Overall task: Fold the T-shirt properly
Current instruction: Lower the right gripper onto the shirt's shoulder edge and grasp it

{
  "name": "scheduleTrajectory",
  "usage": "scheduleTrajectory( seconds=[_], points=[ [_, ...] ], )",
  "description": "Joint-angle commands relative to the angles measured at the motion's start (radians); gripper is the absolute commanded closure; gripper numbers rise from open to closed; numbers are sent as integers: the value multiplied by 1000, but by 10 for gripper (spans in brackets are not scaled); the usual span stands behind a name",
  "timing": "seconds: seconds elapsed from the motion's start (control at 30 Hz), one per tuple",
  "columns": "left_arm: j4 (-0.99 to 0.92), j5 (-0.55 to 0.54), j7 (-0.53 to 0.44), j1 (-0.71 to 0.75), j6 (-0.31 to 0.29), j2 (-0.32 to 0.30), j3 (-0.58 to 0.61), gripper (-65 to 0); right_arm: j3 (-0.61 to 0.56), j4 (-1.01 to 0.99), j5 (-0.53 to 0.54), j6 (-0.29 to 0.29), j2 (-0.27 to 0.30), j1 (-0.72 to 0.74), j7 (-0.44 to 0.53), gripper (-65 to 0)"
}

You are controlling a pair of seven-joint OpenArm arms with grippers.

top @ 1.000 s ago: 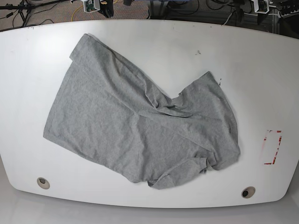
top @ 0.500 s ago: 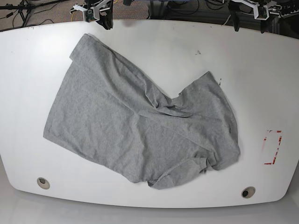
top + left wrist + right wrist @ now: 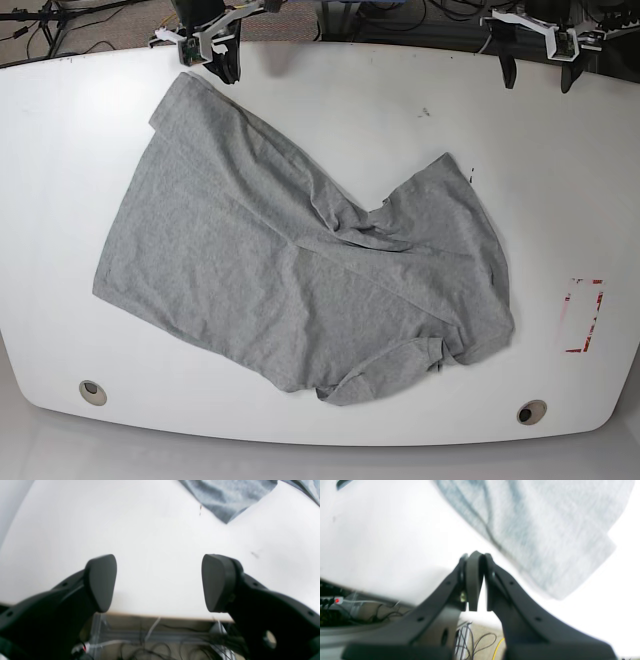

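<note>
Left wrist view: bare white counter (image 3: 155,545) fills most of the picture, its far edge just under the left tool (image 3: 158,582), with cables on the floor below. A grey corner of the T-shirt (image 3: 225,497) pokes in at the top, well apart from the tool. The two black pads are spread wide, nothing between them, touching nothing.

Right wrist view: the right tool (image 3: 477,580) has its pads pressed together and empty, hanging over the counter's edge, wires beneath. The T-shirt (image 3: 540,530) lies close beyond the tips, hem corner to the right; whether it is touched I cannot tell.

Base view: the T-shirt (image 3: 290,270) sprawls rumpled across the counter's (image 3: 560,180) middle, plain side up, one corner reaching the far-left edge. Red-marked tape (image 3: 583,315) sits near the right edge; two round grommets (image 3: 92,392) near the front corners. Both tools, right (image 3: 226,70) and left (image 3: 537,72), have come in further over the far edge than half a second ago; the shirt has not shifted.
</note>
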Motion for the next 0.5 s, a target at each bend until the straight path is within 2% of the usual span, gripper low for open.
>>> scheduleTrajectory(
  seconds=[0.0, 0.2, 0.3, 0.43, 0.47],
  points=[
    [16, 2, -26, 11, 3, -2, 11, -499, 2, 17, 9, 8, 4, 43, -68, -41],
    [14, -3, -25, -14, 3, -13, 15, -504, 2, 20, 8, 8, 8, 110, -162, -41],
    [14, -3, -25, -24, 3, -10, 18, -504, 2, 20, 8, 8, 34, 136, -185, -52],
    [14, -3, -25, -47, 4, -13, 55, -504, 1, 19, 11, 8, 70, 178, -234, -181],
    [14, -3, -25, -47, 6, -13, 57, -504, 1, 19, 11, 8, 71, 186, -237, -195]
  ],
)
